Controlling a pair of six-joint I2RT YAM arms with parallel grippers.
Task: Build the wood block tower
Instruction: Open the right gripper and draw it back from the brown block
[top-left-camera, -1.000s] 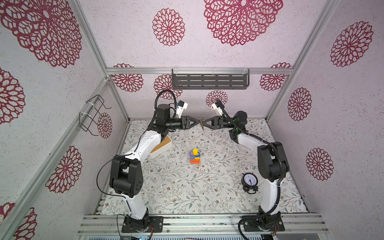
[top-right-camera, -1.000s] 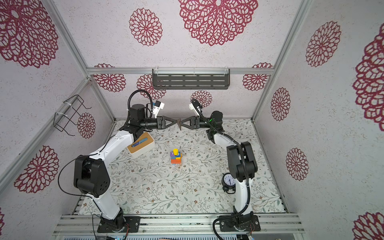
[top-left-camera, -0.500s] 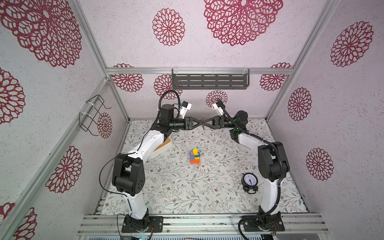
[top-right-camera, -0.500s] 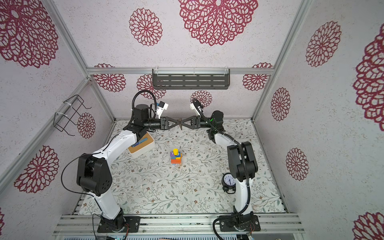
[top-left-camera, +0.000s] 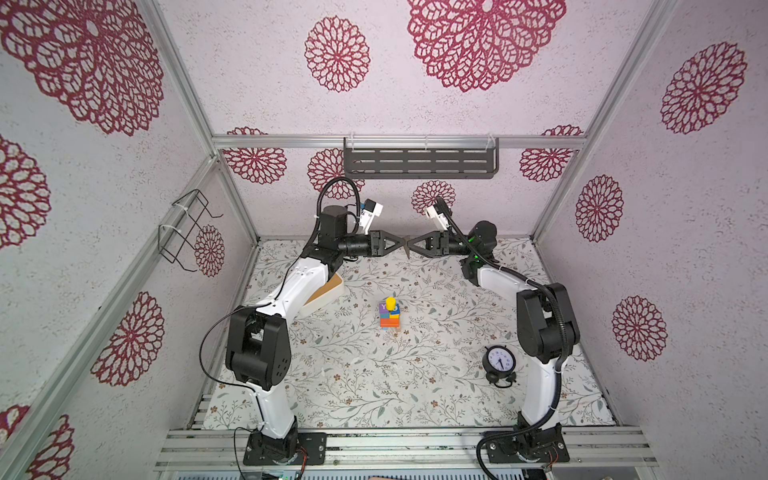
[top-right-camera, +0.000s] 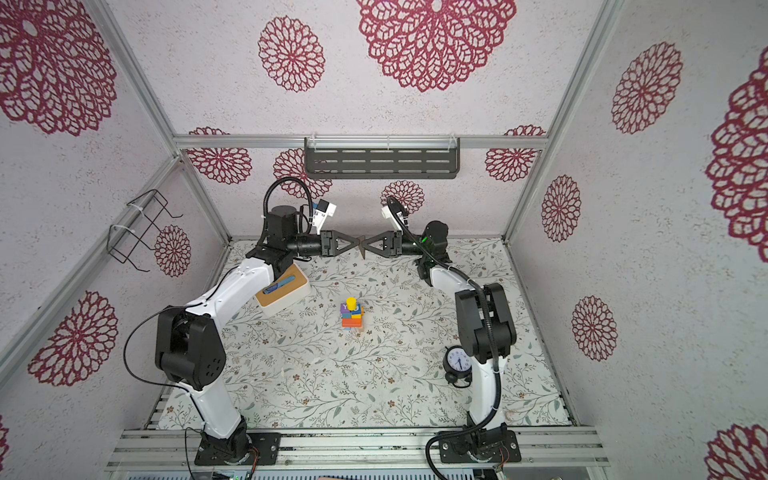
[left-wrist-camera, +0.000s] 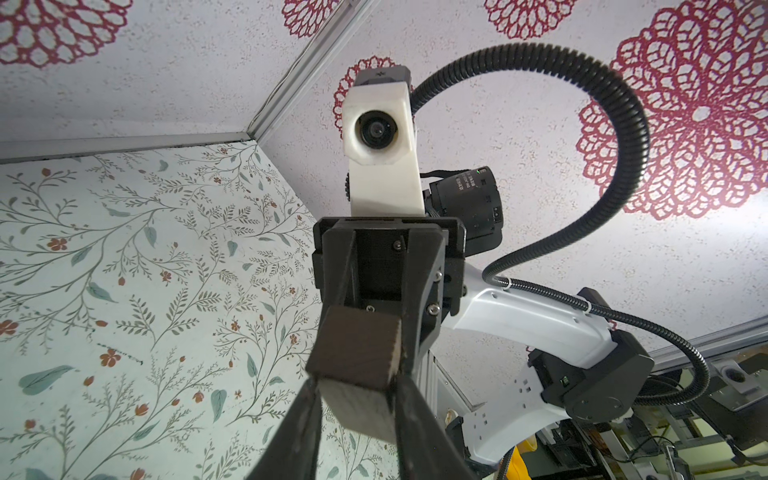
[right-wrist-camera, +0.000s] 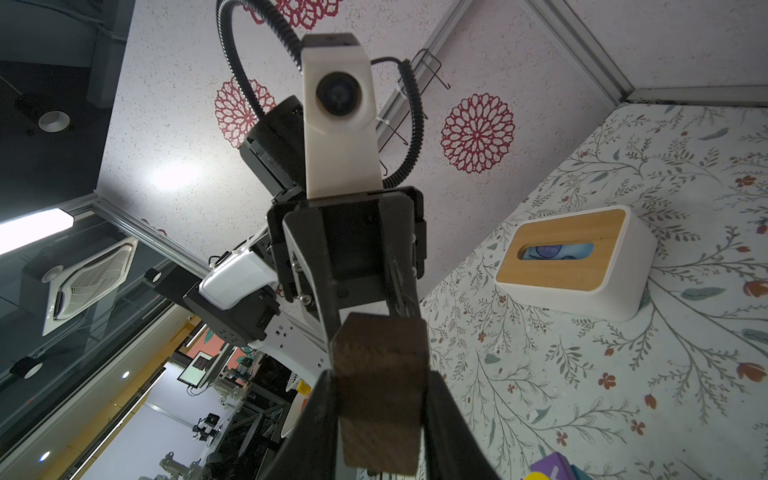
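**Tower waits mid-surface while two pincers share one brown block**

In both top views the tower (top-left-camera: 390, 316) (top-right-camera: 352, 316) stands in the middle of the surface (top-left-camera: 415, 374), with a yellow cylinder (top-left-camera: 390, 303) on top. Beside the cylinder is a purple cube (top-right-camera: 345, 307) marked "Y". A white box (top-right-camera: 282, 291) lies to its left, partly under the left arm. An alarm clock (top-left-camera: 500, 360) stands well apart on the right. Raised at the back, the left pincer (top-left-camera: 401, 242) and right pincer (top-left-camera: 412, 244) meet tip to tip on a dark brown block (top-left-camera: 407, 249).

From the left wrist, that block (left-wrist-camera: 353, 357) sits between the left pincer's fingers (left-wrist-camera: 299, 432), which are still closing around it. The right pincer pinches its far end. A motor label there is too small to read.

From the right wrist, the right pincer (right-wrist-camera: 380, 399) pinches the block, and the left pincer is still closing around the opposite end.
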